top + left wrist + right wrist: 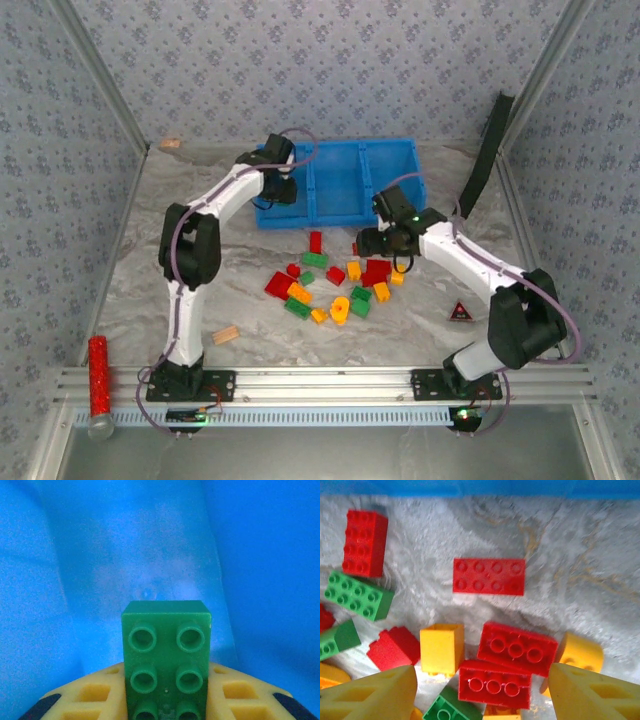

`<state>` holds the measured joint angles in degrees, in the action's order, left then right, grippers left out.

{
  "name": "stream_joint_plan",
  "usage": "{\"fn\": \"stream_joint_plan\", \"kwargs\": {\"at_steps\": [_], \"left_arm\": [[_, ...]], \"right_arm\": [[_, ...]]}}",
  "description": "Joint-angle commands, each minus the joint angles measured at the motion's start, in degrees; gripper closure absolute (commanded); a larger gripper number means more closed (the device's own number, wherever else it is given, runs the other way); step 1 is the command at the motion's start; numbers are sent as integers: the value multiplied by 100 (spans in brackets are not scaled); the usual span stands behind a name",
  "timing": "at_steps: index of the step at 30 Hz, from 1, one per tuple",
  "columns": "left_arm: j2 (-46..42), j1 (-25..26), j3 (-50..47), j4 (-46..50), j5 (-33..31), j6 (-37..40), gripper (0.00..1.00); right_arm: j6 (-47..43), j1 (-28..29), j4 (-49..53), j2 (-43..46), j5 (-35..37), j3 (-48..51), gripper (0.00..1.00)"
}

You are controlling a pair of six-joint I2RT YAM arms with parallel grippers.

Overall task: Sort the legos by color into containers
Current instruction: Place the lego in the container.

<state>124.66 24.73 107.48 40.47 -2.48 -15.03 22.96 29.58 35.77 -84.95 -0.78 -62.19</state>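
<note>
The left end effector (279, 187) sits in the upper middle of the top view, over the left compartment of the blue tray (340, 185). In its wrist view its yellow fingers (85, 695) grip a green brick (166, 650) at the bottom centre of the frame, studs facing the camera, with blue tray plastic filling everything behind. Whether the brick touches the tray floor I cannot tell.

The right end effector (372, 242) is at the centre of the top view, just below the tray's near wall and at the upper right edge of the loose legos (335, 285). Its wrist view shows the jaws spread wide with nothing between them, one yellow finger (375, 695) at lower left and the other at lower right.

Between and above those fingers lie two red bricks turned underside up (517, 648), touching each other, with a yellow brick (441, 649) just to their left. A flat red two-by-four brick (489, 576) lies alone on the counter (580, 555) at mid-frame. Another red brick (365, 542) is at upper left, a green brick (359, 595) just below it. The tray's edge runs along the top of that frame.

In the top view the red, green and yellow-orange pile spreads across the middle of the counter, below the tray. A tan wooden block (226, 334) lies at lower left, apart from the pile, and a red glittery cylinder (97, 385) lies near the left edge.
</note>
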Motion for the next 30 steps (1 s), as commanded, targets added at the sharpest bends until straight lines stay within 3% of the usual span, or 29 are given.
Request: {"fn": "stream_joint_plan", "kwargs": {"at_steps": [1, 6, 16, 26, 30], "left_arm": [[274, -47, 396, 181, 169, 0, 76], [429, -47, 498, 188, 260, -48, 69], [42, -47, 224, 85, 362, 2, 44], [-1142, 12, -68, 214, 711, 196, 38], [-1888, 123, -612, 335, 714, 285, 36]], "right_arm": [[239, 124, -66, -25, 186, 85, 26], [168, 152, -315, -501, 192, -74, 21], [-33, 158, -477, -1468, 257, -557, 16], [-201, 162, -635, -2025, 556, -764, 15], [-248, 166, -659, -2247, 581, -872, 15]]}}
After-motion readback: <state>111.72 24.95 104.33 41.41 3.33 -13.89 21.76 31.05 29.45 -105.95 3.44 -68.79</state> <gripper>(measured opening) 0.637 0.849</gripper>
